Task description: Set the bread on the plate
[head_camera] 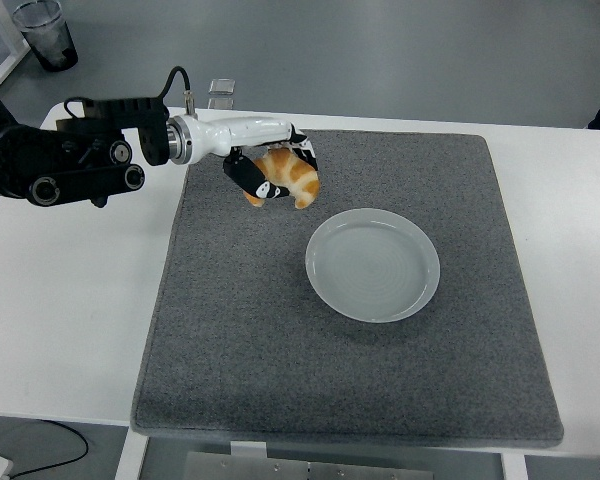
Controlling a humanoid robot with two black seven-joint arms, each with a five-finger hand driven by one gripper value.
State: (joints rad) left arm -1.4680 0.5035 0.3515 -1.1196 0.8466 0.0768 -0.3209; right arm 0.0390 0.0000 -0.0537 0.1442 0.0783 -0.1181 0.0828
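A golden-brown bread roll [288,178] hangs in the air above the grey mat [280,330], held by my left hand [277,172], whose black and white fingers are curled round it. The hand and bread are up and to the left of the pale grey plate [373,264], which lies bare on the mat's middle right. My left arm [80,160] reaches in from the left edge. No right arm shows.
The mat covers most of the white table [70,330]. A small clear object [221,87] lies at the table's far edge. A dark cup [45,32] stands on the floor at the top left.
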